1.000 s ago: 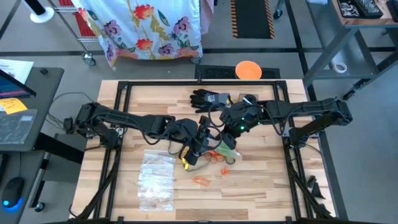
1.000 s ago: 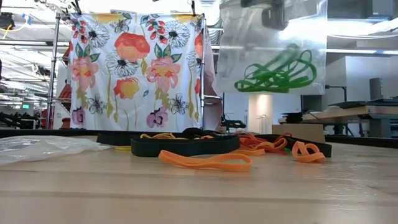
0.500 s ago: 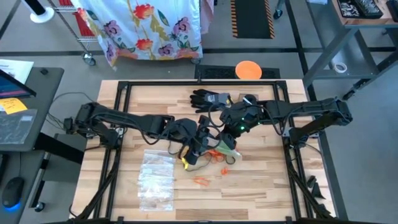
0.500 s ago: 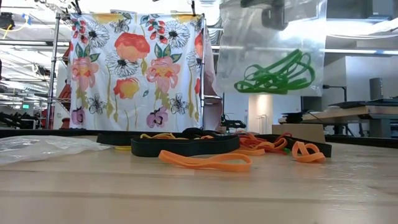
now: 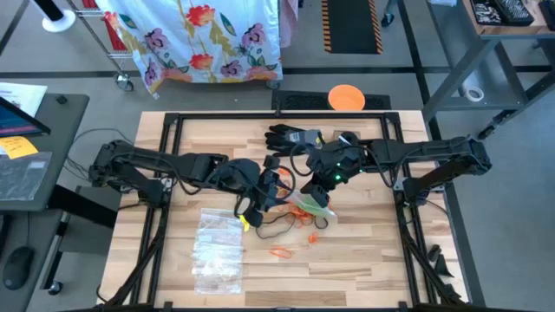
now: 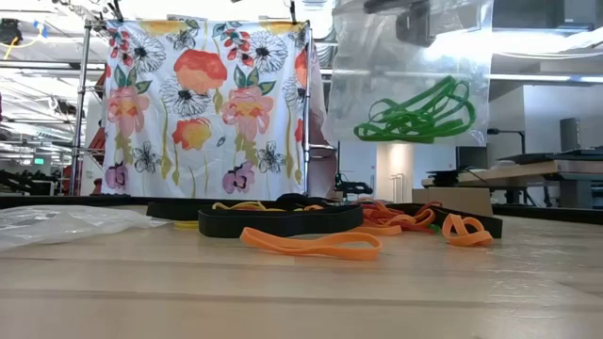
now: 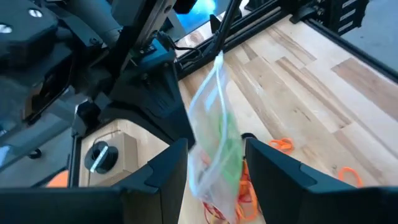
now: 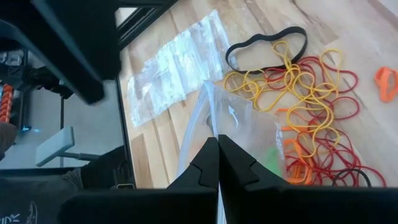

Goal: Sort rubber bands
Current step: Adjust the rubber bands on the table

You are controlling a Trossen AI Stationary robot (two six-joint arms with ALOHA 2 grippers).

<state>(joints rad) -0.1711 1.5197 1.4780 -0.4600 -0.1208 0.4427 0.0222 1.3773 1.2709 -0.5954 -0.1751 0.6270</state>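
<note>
A clear plastic bag (image 6: 410, 66) with several green rubber bands (image 6: 415, 108) inside hangs above the table's middle. My right gripper (image 5: 323, 186) is shut on it. Below it, a pile of loose rubber bands (image 8: 298, 93) in yellow, red, orange and black lies flat on the wood. In the low view an orange band (image 6: 311, 245) and a black band (image 6: 278, 218) lie nearest. My left gripper (image 5: 258, 199) stands open to the left of the bag. Its fingers (image 7: 168, 171) are at the bag (image 7: 214, 140) and hold nothing. My right gripper pinches the bag's upper edge (image 8: 210, 121) between its two shut fingers, which slant down from the table's right. How many layers it has I cannot tell. The bag hangs upright below the fingers, clear of the table, with the green bands in its lower part.
A stack of clear bags (image 5: 217, 247) lies at the near left. A black glove (image 5: 290, 137) lies at the far middle. A few orange bands (image 5: 282, 252) lie apart, toward the near edge. A black frame (image 5: 165, 121) rims the table. A flowered cloth (image 6: 207, 104) hangs behind.
My left gripper has drawn back toward the table's left edge and risen a little, away from the hanging bag, with its fingers still apart. The bag stays hanging from my right gripper, and the green bands in it have shifted slightly.
</note>
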